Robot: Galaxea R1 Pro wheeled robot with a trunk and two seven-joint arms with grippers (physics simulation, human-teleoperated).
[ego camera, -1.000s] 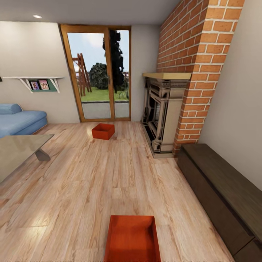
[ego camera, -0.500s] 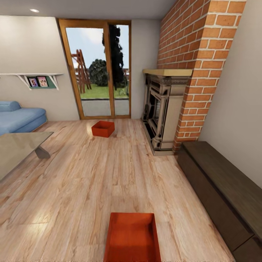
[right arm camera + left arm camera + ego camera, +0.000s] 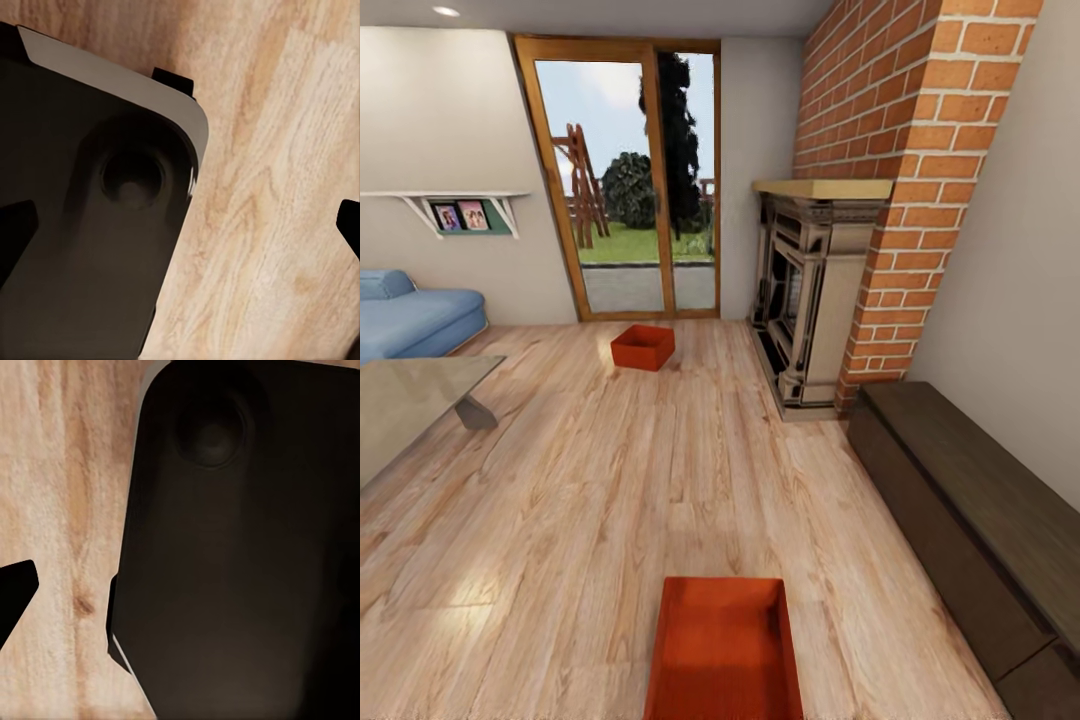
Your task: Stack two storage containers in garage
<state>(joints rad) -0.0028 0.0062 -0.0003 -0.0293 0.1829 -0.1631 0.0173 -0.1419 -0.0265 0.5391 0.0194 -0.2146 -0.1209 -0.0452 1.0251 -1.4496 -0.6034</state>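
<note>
Two red-orange storage containers sit on the light wood-plank floor of the living room in the head view. The near container (image 3: 725, 650) lies right in front of me at the picture's lower edge, open side up and empty. The far container (image 3: 643, 347) rests close to the wood-framed glass doors (image 3: 625, 180). My left gripper (image 3: 180, 592) hangs over the planks beside my dark base, with one dark fingertip (image 3: 15, 592) at the frame's edge. My right gripper (image 3: 180, 232) is open, its fingertips (image 3: 15, 240) wide apart with nothing between them.
A red brick chimney (image 3: 920, 190) with a fireplace (image 3: 805, 300) stands at the right. A long dark wooden bench (image 3: 970, 510) runs along the right wall. At the left are a glass coffee table (image 3: 410, 400) and a blue sofa (image 3: 410, 315).
The whole head picture has drifted slightly upward, so the camera has moved. Both containers lie where they were on the floor.
</note>
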